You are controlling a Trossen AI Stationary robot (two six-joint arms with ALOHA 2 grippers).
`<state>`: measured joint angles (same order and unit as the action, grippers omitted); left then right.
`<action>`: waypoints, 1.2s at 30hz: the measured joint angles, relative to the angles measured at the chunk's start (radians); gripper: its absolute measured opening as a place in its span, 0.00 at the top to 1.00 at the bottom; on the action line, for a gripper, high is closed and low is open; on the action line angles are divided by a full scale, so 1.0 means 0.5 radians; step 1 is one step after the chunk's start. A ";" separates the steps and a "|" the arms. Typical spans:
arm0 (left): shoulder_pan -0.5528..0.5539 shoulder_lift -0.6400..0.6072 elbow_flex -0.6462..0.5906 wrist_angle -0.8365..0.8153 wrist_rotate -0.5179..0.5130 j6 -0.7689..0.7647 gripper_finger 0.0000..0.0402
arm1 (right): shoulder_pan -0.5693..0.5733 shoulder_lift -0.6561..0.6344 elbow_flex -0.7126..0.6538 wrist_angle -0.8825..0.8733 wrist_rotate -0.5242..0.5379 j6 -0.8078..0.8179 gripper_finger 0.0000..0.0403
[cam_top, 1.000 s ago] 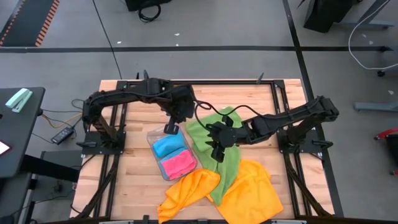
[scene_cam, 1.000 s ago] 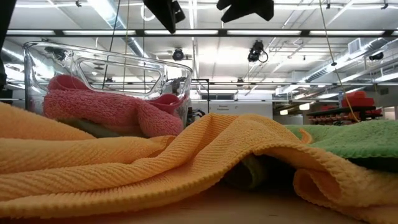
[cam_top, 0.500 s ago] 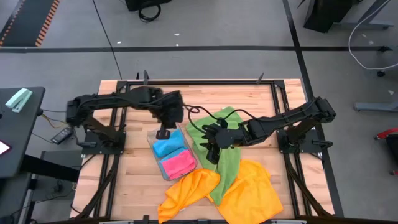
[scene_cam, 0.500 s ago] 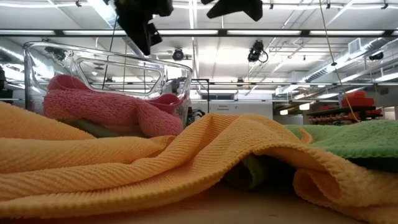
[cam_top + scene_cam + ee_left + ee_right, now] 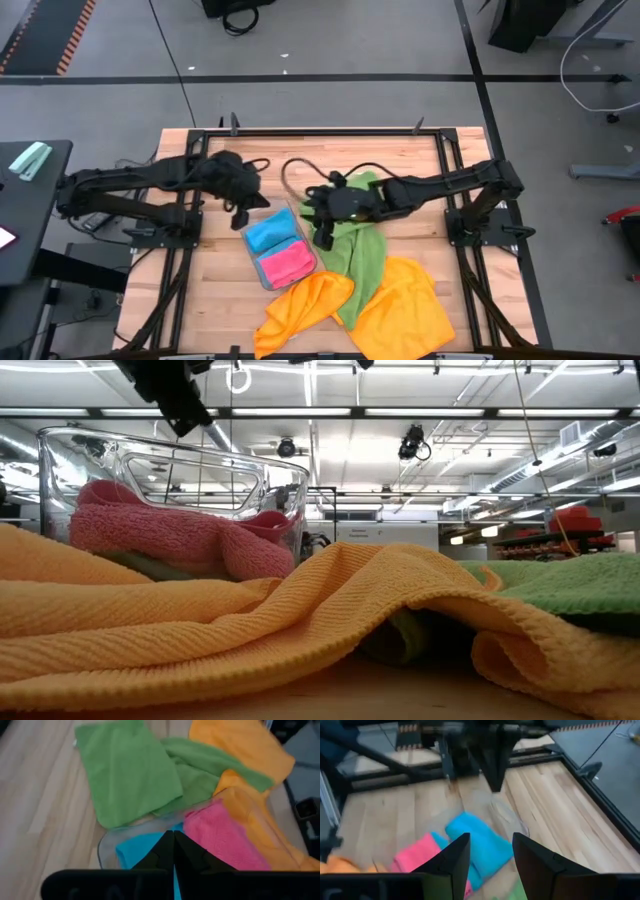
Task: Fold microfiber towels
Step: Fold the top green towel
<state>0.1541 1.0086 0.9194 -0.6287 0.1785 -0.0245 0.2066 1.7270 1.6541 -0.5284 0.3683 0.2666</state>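
Looking down from the high view, you have the left gripper (image 5: pixel 240 217) hanging just off the far left corner of the clear plastic tray (image 5: pixel 252 215), near the left side of the wooden tabletop (image 5: pixel 420 170). Its fingers (image 5: pixel 165 851) are pressed together with nothing between them, as your left wrist view shows.

Your right gripper (image 5: pixel 322 237) sits just beside the tray's right wall, above the edge of the green towel (image 5: pixel 365 255). Its fingers (image 5: pixel 451 857) stand spread apart and empty in the right wrist view.

Inside the tray you have two folded towels: the sky blue towel (image 5: pixel 270 232) in the far half and the pink towel (image 5: pixel 287 264) in the near half, touching each other. In the low view the pink one (image 5: pixel 170 535) bulges up against the tray's clear wall (image 5: pixel 200 465).

The green towel lies unfolded just right of the tray, running from mid-table toward the near edge. In the left wrist view it (image 5: pixel 125 772) shows as a broad flat panel with a rumpled strip trailing off toward the orange cloth.

Two orange towels lie crumpled at the near edge: one orange towel (image 5: pixel 305 305) below the tray, the other orange towel (image 5: pixel 405 310) to the right, with the green towel's tail between them. In the low view the orange fabric (image 5: pixel 250 630) fills the foreground in loose folds, overlapping the green towel (image 5: pixel 560 585) at the right.
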 joint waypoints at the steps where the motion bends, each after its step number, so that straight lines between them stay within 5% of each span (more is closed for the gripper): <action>1: 0.000 -0.047 -0.042 0.057 0.002 -0.042 0.97 | 0.001 0.046 0.056 -0.026 0.000 -0.021 0.61; 9: 0.022 -0.264 -0.217 0.106 -0.041 -0.320 0.93 | -0.014 0.258 0.206 -0.063 0.014 -0.025 0.61; 19: 0.019 -0.283 -0.214 0.111 -0.041 -0.364 0.94 | -0.010 0.291 0.206 -0.512 0.020 0.102 0.61; 30: 0.019 -0.282 -0.213 0.211 -0.040 -0.354 0.95 | -0.014 0.515 0.204 -0.725 -0.105 -0.012 0.30; 36: 0.019 -0.282 -0.213 0.209 -0.040 -0.401 0.95 | -0.014 0.657 0.203 -0.772 -0.103 -0.002 0.24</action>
<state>0.1635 0.8677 0.8131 -0.5240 0.1585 -0.2249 0.1993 2.0556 1.7557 -0.9143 0.3166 0.2655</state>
